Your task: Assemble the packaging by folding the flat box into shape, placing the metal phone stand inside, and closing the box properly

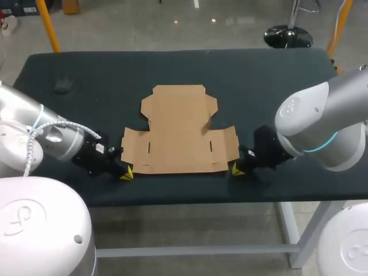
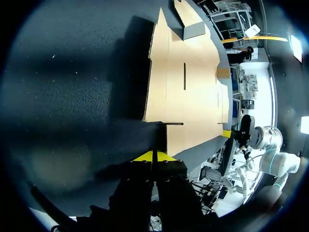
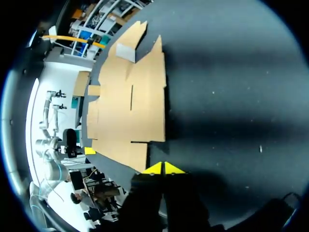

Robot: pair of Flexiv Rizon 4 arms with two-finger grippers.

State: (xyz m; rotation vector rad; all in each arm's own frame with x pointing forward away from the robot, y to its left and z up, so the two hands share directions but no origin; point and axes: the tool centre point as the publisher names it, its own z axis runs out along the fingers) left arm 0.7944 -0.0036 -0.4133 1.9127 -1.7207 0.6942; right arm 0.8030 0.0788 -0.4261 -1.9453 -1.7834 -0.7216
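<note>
The flat cardboard box (image 1: 179,131) lies unfolded mid-table; folding, loading and closing are all outstanding. The left gripper (image 1: 126,173) and right gripper (image 1: 237,169) sit beside its near corners, fingers together, empty. The dark lump (image 1: 63,85) at the far left is possibly the stand.

Box (image 1: 179,129) of plain brown cardboard, matt and smooth, with scored creases; table (image 1: 276,75) under dark, matt, finely grained covering, cloth-like; left arm (image 1: 23,144) and right arm (image 1: 322,121) in glossy, smooth white-grey shells; left gripper (image 1: 126,173) and right gripper (image 1: 236,169) matt black, tips yellow.
</note>
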